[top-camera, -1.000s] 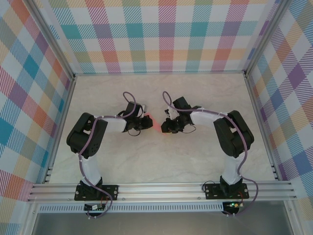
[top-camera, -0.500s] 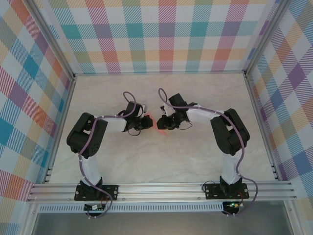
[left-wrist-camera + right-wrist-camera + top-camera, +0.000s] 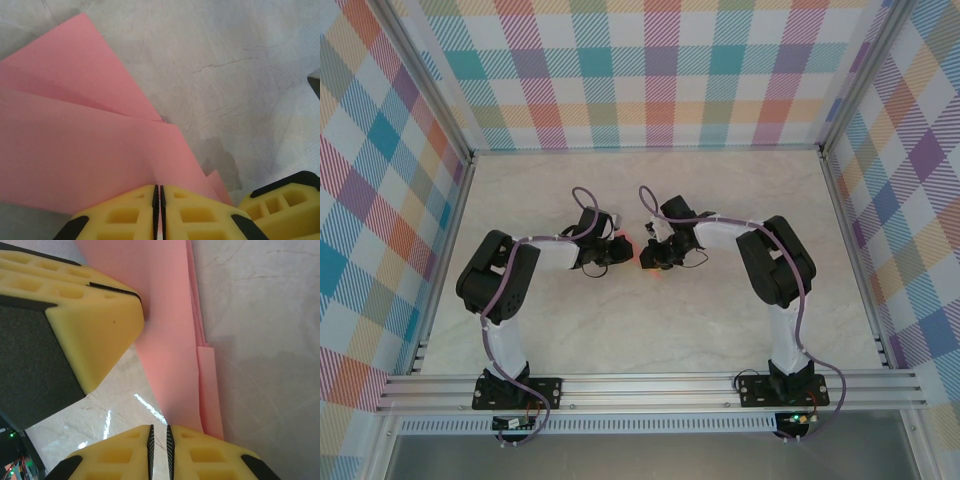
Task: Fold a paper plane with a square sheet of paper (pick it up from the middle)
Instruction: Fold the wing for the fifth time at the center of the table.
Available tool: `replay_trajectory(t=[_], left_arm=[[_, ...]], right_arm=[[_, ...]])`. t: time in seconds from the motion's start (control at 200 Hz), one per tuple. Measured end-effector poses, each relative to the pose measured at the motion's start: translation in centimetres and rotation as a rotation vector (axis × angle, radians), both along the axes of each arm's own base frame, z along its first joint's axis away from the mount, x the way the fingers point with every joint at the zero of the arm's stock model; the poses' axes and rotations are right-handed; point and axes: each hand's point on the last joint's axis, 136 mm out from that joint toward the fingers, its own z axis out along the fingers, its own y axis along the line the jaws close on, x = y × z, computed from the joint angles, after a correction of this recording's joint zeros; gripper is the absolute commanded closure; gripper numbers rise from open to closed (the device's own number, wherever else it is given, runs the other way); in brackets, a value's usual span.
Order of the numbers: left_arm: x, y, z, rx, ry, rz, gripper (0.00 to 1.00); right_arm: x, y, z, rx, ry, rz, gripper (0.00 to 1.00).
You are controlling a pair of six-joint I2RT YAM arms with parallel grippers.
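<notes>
A: Salmon-pink folded sheet (image 3: 75,150) lies flat on the marble-look table (image 3: 240,75), fanning out just ahead of our left gripper (image 3: 158,192). Its fingers are slightly apart, at the near edge.
B: And our right gripper (image 3: 159,434)?
A: Fingers nearly together, thin slit btwn them. The layered edge runs up to its tips. Can't tell if it nips paper.
B: Prob. a crease step, then. We anchor w/ left, run right along the fold, layers flush.
A: Tight tho: left's finger sits just beside right's tips, touching the sheet. Bump risk. Plaid walls (image 3: 660,70) are well apart from both, no issue.
</notes>
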Motion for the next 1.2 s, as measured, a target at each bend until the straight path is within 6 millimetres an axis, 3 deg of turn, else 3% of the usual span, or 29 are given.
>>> replay_trajectory(t=[0.365,0.585,1.005,1.2], left_arm=[[-0.4,-0.1,2.5,-0.055,-0.017,0.024,0.81],[-1.7,-0.4,1.4,-0.091,0.020,0.021,0.85],[-1.2,-0.6,0.1,-0.087,0.032,0.044,0.89],[-0.8,-0.5,-0.1,-0.070,0.052,0.070,0.89]], right_arm=[[0.4,-0.1,0.0,0.039,0.022,-0.012,0.85],[0.9,0.0,0.5,0.079,0.031,-0.026,0.85],[0.8,0.1,0.6,0.092,0.041,-0.030,0.85],[0.7,-0.6,0.8,0.061,0.013,-0.048,0.77]])
